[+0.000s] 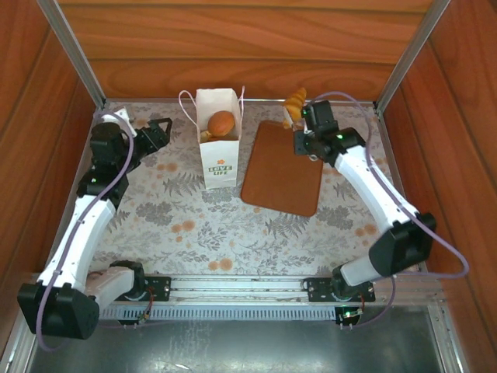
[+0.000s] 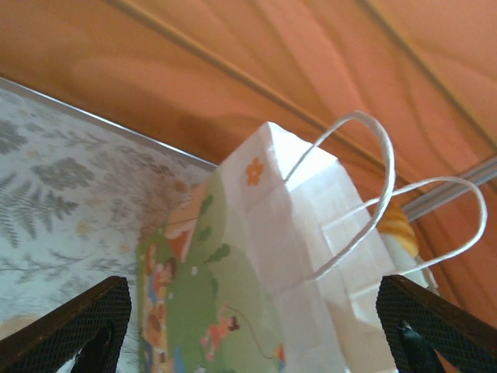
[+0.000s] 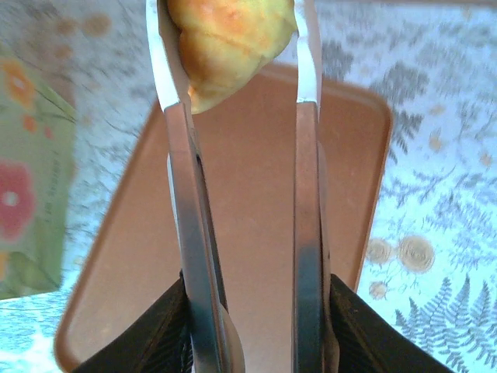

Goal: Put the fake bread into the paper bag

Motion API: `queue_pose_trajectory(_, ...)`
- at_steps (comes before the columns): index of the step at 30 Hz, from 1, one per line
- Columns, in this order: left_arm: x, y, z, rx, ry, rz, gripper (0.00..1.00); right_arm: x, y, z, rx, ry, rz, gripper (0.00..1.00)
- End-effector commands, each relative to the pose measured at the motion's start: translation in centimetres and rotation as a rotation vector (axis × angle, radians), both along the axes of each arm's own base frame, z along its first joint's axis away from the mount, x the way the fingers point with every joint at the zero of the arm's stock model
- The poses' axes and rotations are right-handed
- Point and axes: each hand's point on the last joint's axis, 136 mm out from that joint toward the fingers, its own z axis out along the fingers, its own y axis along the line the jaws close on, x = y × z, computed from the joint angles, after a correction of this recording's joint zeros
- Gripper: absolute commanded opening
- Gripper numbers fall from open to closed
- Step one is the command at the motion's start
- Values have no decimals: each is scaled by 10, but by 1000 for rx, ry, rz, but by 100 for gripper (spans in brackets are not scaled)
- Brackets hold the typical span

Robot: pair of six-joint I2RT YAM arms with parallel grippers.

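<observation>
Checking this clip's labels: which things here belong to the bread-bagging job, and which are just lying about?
Part of the job:
paper bag
roll, already inside the bag
croissant, gripped by the right gripper

Just lying about:
brown board
floral table cover

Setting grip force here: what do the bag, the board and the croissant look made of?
Paper bag: thin matte white paper, printed, creased at its folds. Brown board: smooth, evenly coloured, faint sheen; plastic or coated wood, unclear which. Croissant: likely moulded plastic or foam, glossy golden surface.
</observation>
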Motion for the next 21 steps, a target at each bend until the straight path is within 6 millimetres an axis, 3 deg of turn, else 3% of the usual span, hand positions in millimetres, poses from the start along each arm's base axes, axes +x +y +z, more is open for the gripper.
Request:
queue_pose_trajectory(1, 4, -33, 9, -82, 15, -139, 85, -6, 16, 60, 75, -197, 90, 37)
queue_pose_trajectory(5, 14, -62, 5, -82, 37, -208, 83, -28, 40, 116, 189, -355, 220, 37)
queue_pose_trajectory(10, 28, -80, -6, -103, 88, -223, 78, -54, 73, 152, 224, -462, 386, 37)
queue_pose_trajectory(15, 44, -80, -29, -149, 181, -171, 70, -72, 114, 156, 236, -470, 525, 37)
queue_pose_trajectory(21, 47, -77, -38, -135, 194, -147, 56, -68, 142, 127, 107, -354, 563, 37)
